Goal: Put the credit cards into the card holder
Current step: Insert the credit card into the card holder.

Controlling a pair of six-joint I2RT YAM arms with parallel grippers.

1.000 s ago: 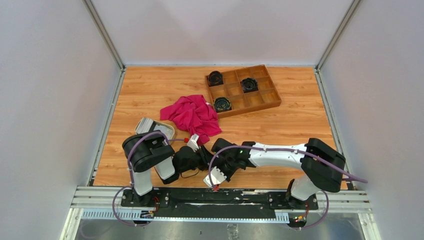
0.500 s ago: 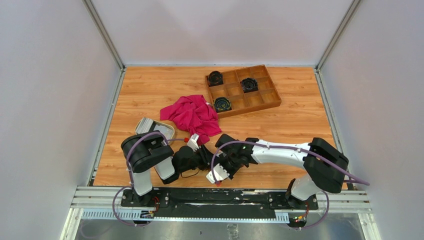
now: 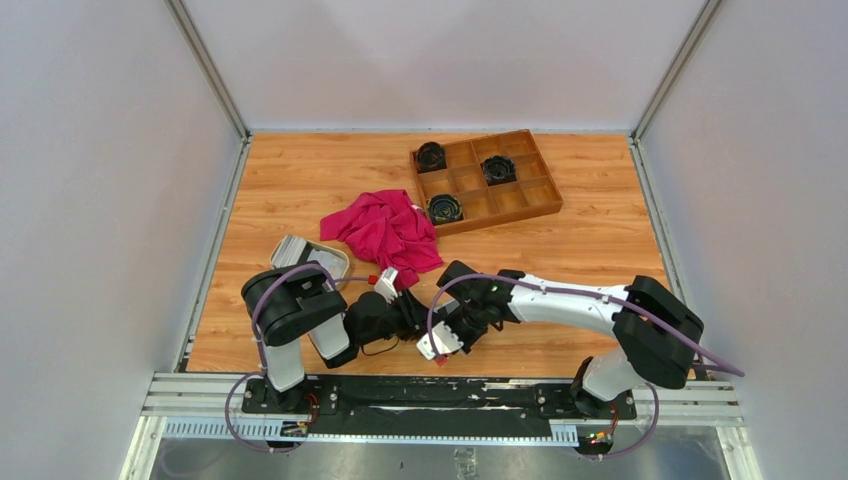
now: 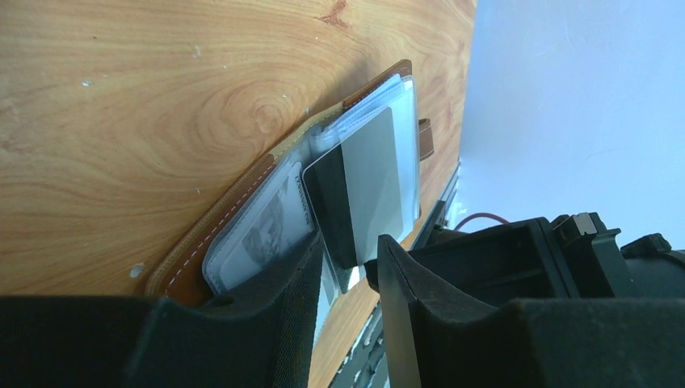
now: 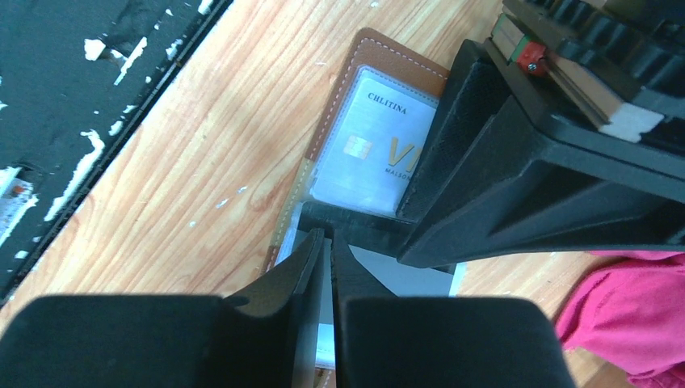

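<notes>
Swinging its elbow farther right, the right arm edges the right gripper (image 5: pixel 327 236) away from the left gripper (image 4: pixel 349 242). We see its jaws pinched nearly shut on a clear sleeve of the card holder (image 4: pixel 234 206), which lies open on the table (image 4: pixel 121 97). Left jaws stand parted around a grey credit card (image 4: pixel 367 182) resting against the holder's sleeves.

card holder (image 4: pixel 238 202): stitched brown leather, glossy clear pockets | table (image 4: pixel 121 97): wood-grain, smooth | fingers (image 5: pixel 275 323): matt black
</notes>
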